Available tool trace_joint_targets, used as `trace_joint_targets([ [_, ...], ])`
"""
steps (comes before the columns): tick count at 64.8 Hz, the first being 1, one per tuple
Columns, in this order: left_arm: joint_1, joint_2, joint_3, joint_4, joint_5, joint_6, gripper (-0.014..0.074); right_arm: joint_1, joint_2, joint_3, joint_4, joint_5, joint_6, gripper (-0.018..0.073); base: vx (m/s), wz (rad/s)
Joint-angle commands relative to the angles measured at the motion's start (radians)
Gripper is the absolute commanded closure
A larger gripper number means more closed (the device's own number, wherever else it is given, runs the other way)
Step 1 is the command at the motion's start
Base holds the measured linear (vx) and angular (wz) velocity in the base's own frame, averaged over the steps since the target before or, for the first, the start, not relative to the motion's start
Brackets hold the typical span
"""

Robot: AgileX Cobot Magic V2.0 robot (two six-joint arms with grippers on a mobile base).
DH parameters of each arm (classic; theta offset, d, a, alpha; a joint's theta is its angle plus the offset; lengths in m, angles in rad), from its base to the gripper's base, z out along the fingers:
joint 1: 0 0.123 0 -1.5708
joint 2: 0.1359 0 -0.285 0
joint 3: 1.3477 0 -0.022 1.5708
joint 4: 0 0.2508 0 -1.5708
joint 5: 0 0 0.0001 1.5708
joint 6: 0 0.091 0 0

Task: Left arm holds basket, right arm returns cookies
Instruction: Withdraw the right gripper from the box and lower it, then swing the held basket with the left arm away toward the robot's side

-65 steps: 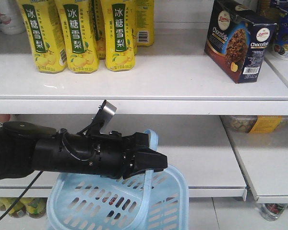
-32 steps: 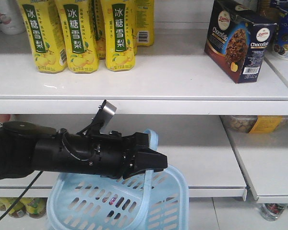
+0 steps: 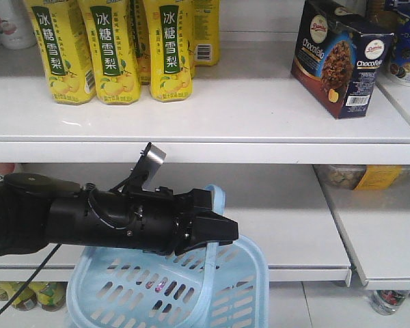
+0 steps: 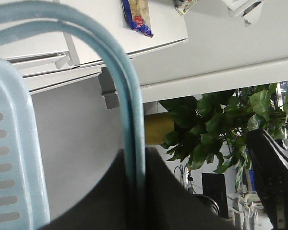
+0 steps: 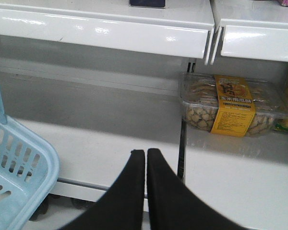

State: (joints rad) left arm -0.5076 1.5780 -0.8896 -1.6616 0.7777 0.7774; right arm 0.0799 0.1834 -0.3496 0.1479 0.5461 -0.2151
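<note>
Several yellow drink cartons [image 3: 116, 51] are seen on the upper white shelf [image 3: 212, 113], where the dark navy Chocofole cookie box [image 3: 342, 58] stands at right. The light blue slotted plastic basket [image 3: 171, 290] is hung by its handle [image 4: 132, 120], pinched in the left black gripper [image 3: 215, 232]. The right gripper [image 5: 145, 155] is pressed together, empty, near a clear nut tray [image 5: 233, 106].

Basket [image 3: 171, 290] bottom cut off by frame edge; contents indistinct behind slots.

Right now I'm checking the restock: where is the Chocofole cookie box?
In the front view, the cookie box stands on the upper shelf at its right end, right of the yellow drink cartons.
</note>
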Motion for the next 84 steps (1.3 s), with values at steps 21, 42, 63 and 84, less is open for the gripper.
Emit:
trace_joint_targets([
  [21, 0.001, -0.049, -0.032, -0.049, 0.008, 0.047, 0.0603, 0.001, 0.019, -0.025, 0.005, -0.08, -0.002, 0.0567, 0.0, 0.0],
  [42, 0.0, -0.226, -0.027, 0.137, 0.23, 0.047, 0.0603, 0.001, 0.019, -0.025, 0.005, -0.08, -0.002, 0.0567, 0.0, 0.0],
  [63, 0.0, -0.605, 0.251, 0.202, 0.103, 0.047, 0.0603, 0.001, 0.019, -0.025, 0.005, -0.08, -0.003, 0.0567, 0.0, 0.0],
  [84, 0.001, -1.025, 0.541, 0.356, -0.35, 0.047, 0.0603, 0.001, 0.019, -0.025, 0.005, -0.08, -0.004, 0.0567, 0.0, 0.0],
])
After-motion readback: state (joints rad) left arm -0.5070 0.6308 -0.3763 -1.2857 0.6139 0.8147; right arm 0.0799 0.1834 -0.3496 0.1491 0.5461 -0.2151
